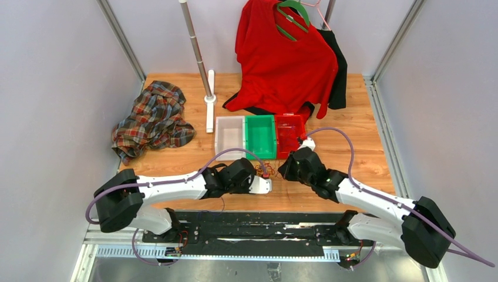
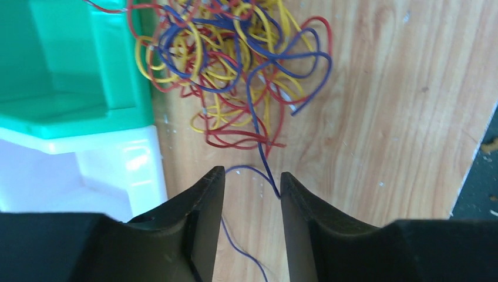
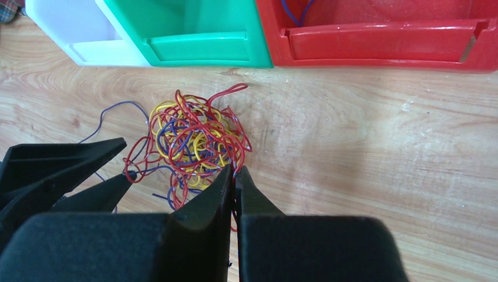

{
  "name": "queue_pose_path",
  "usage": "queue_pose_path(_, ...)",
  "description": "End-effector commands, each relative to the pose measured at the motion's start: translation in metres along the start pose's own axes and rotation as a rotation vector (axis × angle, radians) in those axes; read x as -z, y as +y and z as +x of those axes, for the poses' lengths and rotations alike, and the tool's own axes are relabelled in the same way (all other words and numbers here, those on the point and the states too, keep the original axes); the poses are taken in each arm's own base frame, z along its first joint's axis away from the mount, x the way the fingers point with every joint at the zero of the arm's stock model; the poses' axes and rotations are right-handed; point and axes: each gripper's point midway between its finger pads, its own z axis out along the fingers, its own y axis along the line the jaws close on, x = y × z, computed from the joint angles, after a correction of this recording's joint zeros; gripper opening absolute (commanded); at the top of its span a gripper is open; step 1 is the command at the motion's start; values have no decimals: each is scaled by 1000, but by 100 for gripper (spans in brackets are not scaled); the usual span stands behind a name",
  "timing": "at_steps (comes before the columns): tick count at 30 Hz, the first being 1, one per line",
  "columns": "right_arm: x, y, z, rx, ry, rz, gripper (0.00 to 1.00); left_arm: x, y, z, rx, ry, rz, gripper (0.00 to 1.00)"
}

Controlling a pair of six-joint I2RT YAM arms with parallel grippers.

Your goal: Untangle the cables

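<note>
Cable tangle (image 3: pixel 197 141) is largely intact; untangling is barely begun. Left gripper (image 2: pixel 252 182) is spread around a blue strand (image 2: pixel 265 170); right gripper (image 3: pixel 236 176) pinches the tangle's edge.

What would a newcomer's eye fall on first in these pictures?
The tangle of red, yellow and blue wires lies in front of the green bin. The right gripper is shut on its near edge; the left gripper stands open around a blue strand. At the back hangs a red shirt.
</note>
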Motion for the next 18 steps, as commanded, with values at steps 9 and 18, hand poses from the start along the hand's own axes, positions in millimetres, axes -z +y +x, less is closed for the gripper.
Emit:
queue_pose_path(9,15,-3,-12,16,-58,-17,1,24,26,-18,31,-67,-93,1)
queue_pose_path(18,53,71,-54,174,-171,-362,27,100,59,-65,-187,-194,-48,0)
